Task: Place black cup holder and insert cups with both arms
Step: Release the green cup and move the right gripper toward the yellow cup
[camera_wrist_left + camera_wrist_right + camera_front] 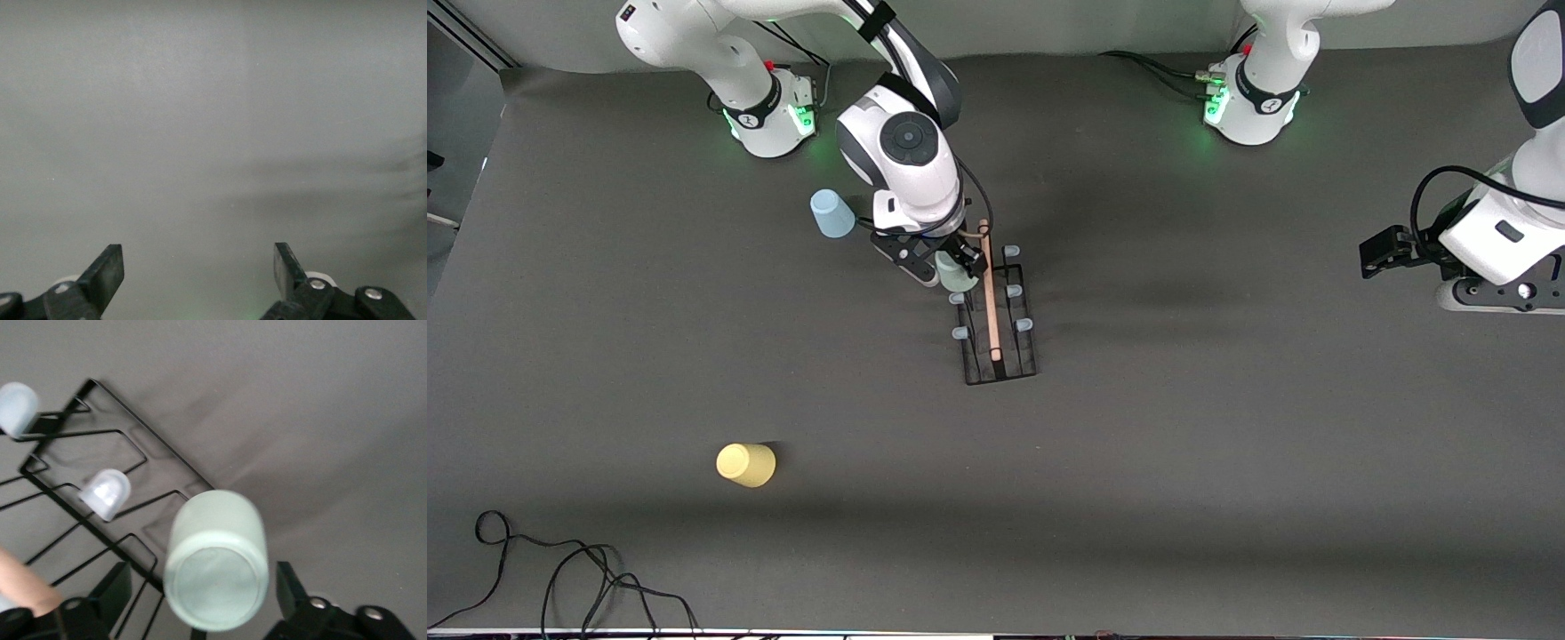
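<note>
Front view, rack as landmark.
Black cup holder [1000,329]: mid-table, upright, wooden handle [989,289] on top.
Green cup [957,271]: upside down on a rack peg, at the end nearest the bases.
Right gripper [943,260]: around green cup, fingers spread, not pinching.
Blue cup [831,213]: toward right arm's base from rack.
Yellow cup [746,464]: nearer camera than rack.
Left gripper [199,270]: waiting well apart from rack, fingers spread, empty.

Even, soft overhead light; faint shadows on the table [1227,444]; both wrist views slightly blurred.
</note>
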